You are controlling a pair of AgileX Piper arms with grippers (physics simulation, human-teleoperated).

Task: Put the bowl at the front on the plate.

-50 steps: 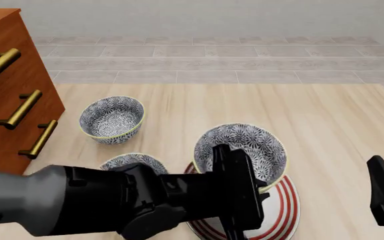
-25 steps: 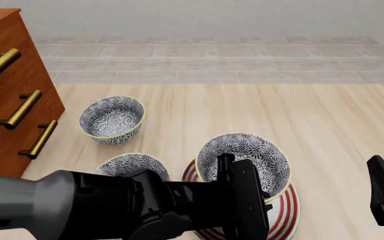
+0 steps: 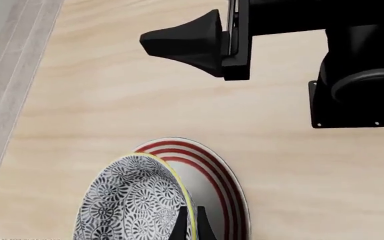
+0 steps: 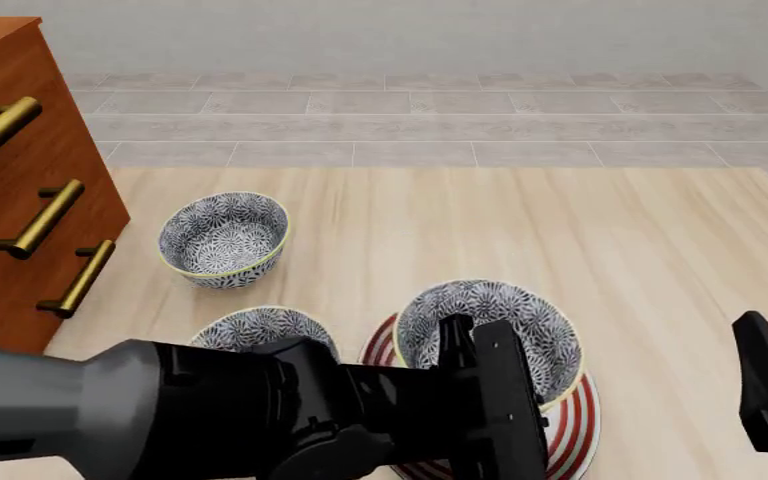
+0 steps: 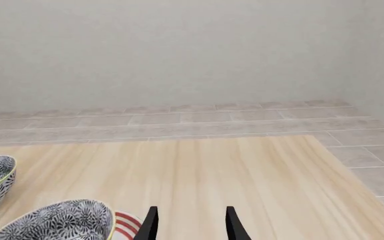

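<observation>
The bowl [image 4: 488, 325] sat over the plate [image 4: 574, 425], which lay at about 5 o'clock on the bench [image 4: 651, 240]. The left pincer [image 3: 188, 227] was pinching its rim, so only lowering it and letting go remained. The right pincer [image 5: 189, 222] stood parted, idle.
</observation>
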